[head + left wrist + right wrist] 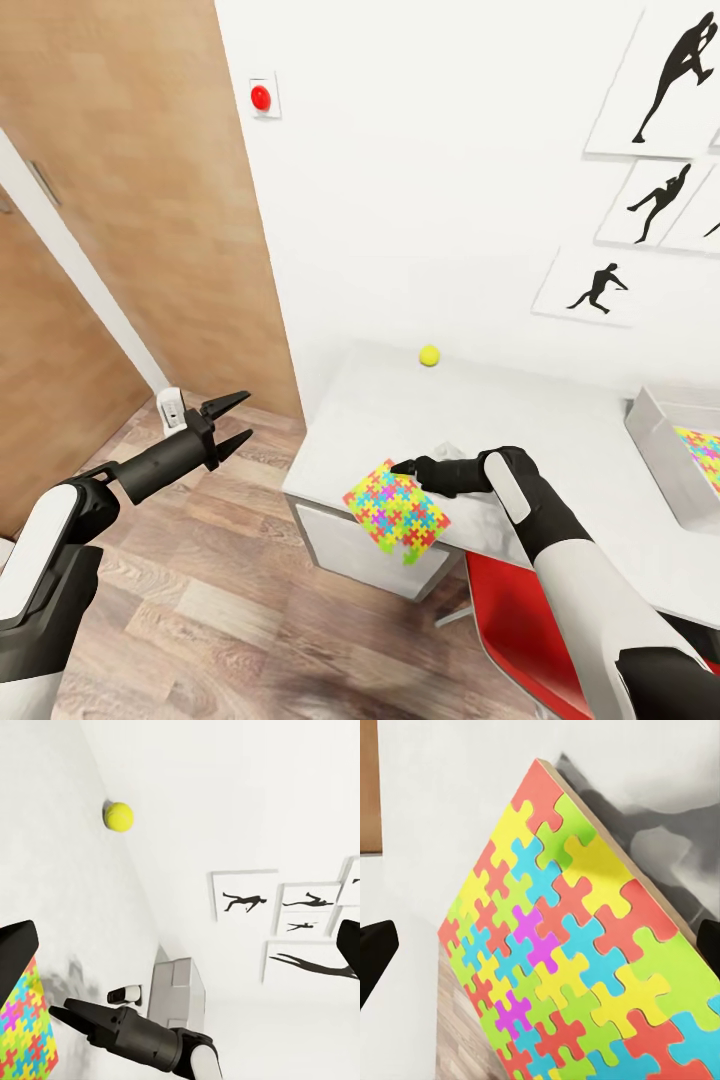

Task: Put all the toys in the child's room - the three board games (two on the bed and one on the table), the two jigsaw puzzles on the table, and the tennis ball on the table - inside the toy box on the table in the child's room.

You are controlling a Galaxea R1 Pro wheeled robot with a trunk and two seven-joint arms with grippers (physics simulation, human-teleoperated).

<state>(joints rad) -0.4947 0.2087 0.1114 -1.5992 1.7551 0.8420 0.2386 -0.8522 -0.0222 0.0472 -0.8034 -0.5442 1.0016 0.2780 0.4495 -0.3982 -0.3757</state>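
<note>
While my right gripper (402,467) pinches flat glossy jigsaw puzzle (397,508) off table (380,410) edge, left gripper (240,418) gapes empty; round fuzzy tennis ball (429,355) far.

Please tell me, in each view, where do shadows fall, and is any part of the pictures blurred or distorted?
Head view: soft even light, faint shadow under the tennis ball, straight wall lines slant from the wide lens. Left wrist view: grey shadow on the table beside the jigsaw puzzle. Right wrist view: dark blotchy shadow behind the puzzle; its pattern looks sharp, finger edges slightly soft.
</note>
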